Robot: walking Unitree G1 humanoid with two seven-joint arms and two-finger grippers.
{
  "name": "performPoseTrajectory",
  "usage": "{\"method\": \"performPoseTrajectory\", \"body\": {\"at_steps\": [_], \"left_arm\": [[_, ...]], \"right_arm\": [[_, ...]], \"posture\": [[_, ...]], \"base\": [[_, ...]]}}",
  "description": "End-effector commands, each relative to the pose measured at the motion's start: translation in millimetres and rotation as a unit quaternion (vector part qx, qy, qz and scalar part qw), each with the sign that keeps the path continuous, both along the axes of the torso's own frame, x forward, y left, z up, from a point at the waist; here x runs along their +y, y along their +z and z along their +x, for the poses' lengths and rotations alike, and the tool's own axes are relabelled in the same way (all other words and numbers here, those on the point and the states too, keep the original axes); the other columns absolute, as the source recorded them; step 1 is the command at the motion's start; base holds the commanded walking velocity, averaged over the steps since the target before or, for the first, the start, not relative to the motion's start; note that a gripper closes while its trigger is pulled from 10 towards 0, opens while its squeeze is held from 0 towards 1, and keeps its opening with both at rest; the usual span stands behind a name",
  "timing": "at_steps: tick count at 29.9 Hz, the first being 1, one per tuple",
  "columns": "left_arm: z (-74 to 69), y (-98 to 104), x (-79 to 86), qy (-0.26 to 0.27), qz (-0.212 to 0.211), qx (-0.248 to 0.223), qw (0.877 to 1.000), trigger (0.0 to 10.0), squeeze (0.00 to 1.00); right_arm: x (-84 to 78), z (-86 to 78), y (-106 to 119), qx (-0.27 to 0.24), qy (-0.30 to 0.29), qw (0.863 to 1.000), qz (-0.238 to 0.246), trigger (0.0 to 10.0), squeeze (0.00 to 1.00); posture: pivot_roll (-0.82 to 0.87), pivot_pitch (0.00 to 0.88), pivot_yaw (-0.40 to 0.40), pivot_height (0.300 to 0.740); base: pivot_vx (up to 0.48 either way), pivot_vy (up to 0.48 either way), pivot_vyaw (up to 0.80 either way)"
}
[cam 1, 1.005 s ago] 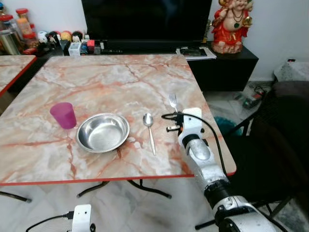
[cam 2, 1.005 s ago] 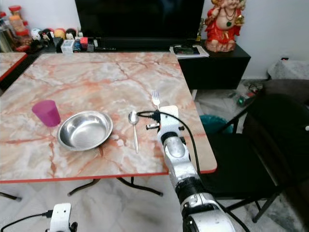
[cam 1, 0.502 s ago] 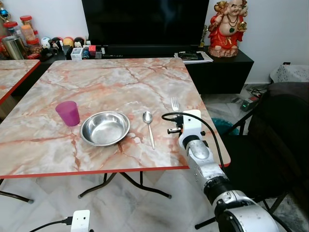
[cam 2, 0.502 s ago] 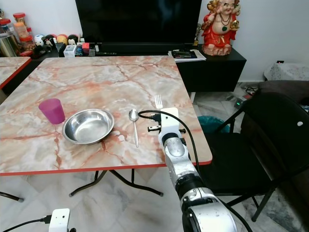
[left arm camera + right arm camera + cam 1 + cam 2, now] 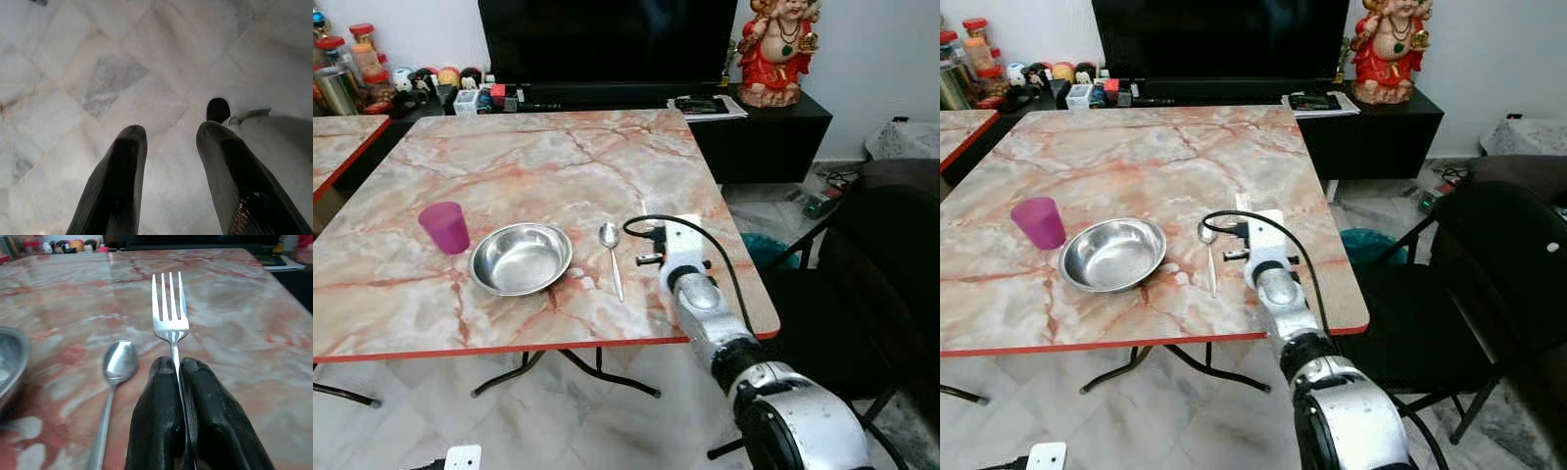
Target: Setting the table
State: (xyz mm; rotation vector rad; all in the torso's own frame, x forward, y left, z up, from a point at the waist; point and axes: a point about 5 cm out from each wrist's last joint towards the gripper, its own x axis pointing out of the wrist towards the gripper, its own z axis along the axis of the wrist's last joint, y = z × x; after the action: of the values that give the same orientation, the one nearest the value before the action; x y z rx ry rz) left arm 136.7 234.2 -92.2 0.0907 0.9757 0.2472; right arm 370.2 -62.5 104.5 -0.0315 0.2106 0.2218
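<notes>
A steel fork (image 5: 169, 308) is pinched by its handle in my right gripper (image 5: 178, 364), tines pointing away over the marble table (image 5: 538, 166). Just beside it lies a spoon (image 5: 610, 257), flat on the table, its bowl (image 5: 119, 361) level with my fingertips. On the spoon's other side sits a round steel bowl (image 5: 521, 258), and a purple cup (image 5: 443, 226) stands left of that. My right wrist (image 5: 677, 250) hovers over the table's right part. My left gripper (image 5: 168, 134) hangs open above the tiled floor, holding nothing.
A black chair (image 5: 871, 294) stands close to the table's right edge. Behind the table are a television (image 5: 607, 39) on a low black cabinet and a red statue (image 5: 773, 49). A second marble table (image 5: 337, 137) adjoins on the left.
My right arm has shifted left with the fork, closer to the spoon; the fork's tines now show only faintly beyond my wrist in the eye views. The camera has also moved slightly.
</notes>
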Motion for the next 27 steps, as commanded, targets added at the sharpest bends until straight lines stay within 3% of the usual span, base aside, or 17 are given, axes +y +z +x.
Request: {"method": "performPoseTrajectory", "body": {"at_steps": [1, 11, 18, 27], "left_arm": [[-5.9, -0.1, 5.5, -0.004, 0.009, 0.001, 1.0, 10.0, 0.0], [-33.7, -3.9, 15.4, 0.002, 0.017, 0.012, 1.0, 10.0, 0.0], [-45.6, -2.6, 26.5, -0.001, 0.028, 0.017, 0.999, 10.0, 0.0], [-51.5, -2.7, 27.8, -0.007, 0.029, 0.017, 0.999, 10.0, 0.0]], "right_arm": [[6.1, 1.1, 2.3, 0.008, 0.008, 1.0, 0.0, 10.0, 0.0], [11.5, -3.2, -6.2, 0.034, 0.001, 0.999, -0.005, 10.0, 0.0], [6.7, -3.7, -9.5, 0.04, -0.014, 0.999, -0.008, 10.0, 0.0], [-6.8, -4.3, -15.9, 0.051, -0.038, 0.998, -0.016, 10.0, 0.0]], "posture": [[0.09, 0.02, -0.016, 0.74], [0.15, 0.061, -0.008, 0.74], [0.15, 0.076, 0.013, 0.74], [0.17, 0.093, 0.015, 0.74]], "base": [[0.0, 0.0, 0.0], [0.0, 0.0, 0.0], [0.0, 0.0, 0.0], [0.0, 0.0, 0.0]]}}
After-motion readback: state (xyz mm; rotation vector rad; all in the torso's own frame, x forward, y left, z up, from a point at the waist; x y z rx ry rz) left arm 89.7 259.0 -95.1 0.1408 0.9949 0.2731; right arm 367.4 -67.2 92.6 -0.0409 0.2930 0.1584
